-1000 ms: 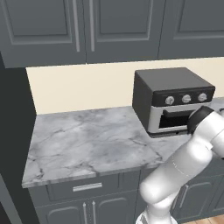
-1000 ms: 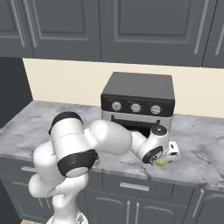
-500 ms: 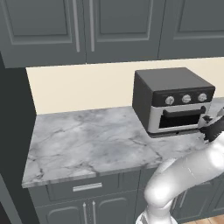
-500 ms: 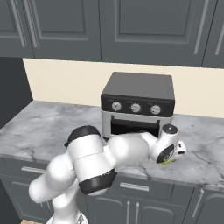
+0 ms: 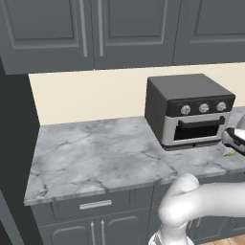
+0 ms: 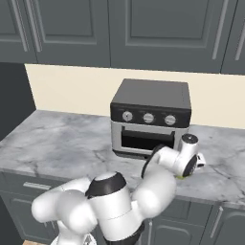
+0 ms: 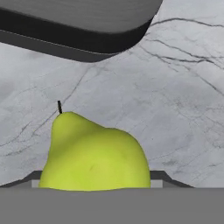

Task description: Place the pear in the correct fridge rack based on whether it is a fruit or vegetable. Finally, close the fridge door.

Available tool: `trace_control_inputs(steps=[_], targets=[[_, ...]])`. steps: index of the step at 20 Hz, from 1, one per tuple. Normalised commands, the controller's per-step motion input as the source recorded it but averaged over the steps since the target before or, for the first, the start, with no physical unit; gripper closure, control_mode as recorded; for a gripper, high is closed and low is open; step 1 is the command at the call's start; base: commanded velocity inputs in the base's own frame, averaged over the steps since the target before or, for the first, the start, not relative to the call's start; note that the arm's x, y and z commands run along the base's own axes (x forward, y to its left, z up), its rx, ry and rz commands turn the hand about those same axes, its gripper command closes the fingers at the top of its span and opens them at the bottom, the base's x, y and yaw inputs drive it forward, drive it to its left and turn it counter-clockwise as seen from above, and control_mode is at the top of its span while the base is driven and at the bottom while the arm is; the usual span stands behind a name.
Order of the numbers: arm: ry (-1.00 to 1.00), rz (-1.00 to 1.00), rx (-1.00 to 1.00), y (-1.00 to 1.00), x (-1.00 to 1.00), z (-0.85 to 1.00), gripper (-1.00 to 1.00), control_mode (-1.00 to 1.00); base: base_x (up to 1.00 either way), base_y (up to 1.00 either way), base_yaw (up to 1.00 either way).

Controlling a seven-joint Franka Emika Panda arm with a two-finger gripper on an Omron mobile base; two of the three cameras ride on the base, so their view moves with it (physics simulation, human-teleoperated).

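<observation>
The small yellow-green pear [image 7: 96, 153] lies on the marble counter [image 5: 95, 153] at the right, in front of the toaster oven, with its short dark stem pointing away from the hand. My gripper [image 7: 96, 181] is down over it, and the two fingers [image 7: 156, 178] press against its sides, so it is shut on the pear. In the right base view the gripper [image 6: 184, 172] hangs low at the counter with a green sliver of pear [image 6: 182, 176] under it. The left base view has the gripper [image 5: 230, 148] and pear [image 5: 230, 153] at its right edge. The fridge rack and fridge door are out of view.
A dark toaster oven [image 5: 189, 110] [image 6: 150, 117] stands at the back right of the counter, its underside [image 7: 78, 26] just beyond the pear. Dark grey cabinets [image 5: 134, 28] hang above. A tall dark panel [image 5: 14, 143] bounds the counter on the left.
The arm has swung further right and stretched out, and the hand has shifted slightly right and settled over the pear. The pear stays at the same spot on the counter.
</observation>
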Motion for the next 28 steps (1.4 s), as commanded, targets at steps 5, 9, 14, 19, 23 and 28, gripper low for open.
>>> trace_control_inputs(steps=[5, 9, 14, 19, 23, 28], targets=[[-0.25, 0.12, 0.00, 0.34, -0.59, -0.05, 1.00, -1.00, 0.00, 0.00, 0.00], [-0.32, 0.18, 0.03, 0.60, -0.68, 0.92, 1.00, -1.00, 0.00, 0.00, 0.00], [-0.21, 0.16, 0.00, 0.92, -0.70, 1.00, 1.00, -1.00, 0.00, 0.00, 0.00], [-0.12, 0.11, -0.02, 1.00, -0.73, 1.00, 1.00, -1.00, 0.00, 0.00, 0.00], [-0.07, 0.01, -0.01, 1.00, -0.39, 1.00, 1.00, -1.00, 0.00, 0.00, 0.00], [-0.01, 0.00, -0.01, 0.98, -0.34, 0.97, 1.00, -1.00, 0.00, 0.00, 0.00]])
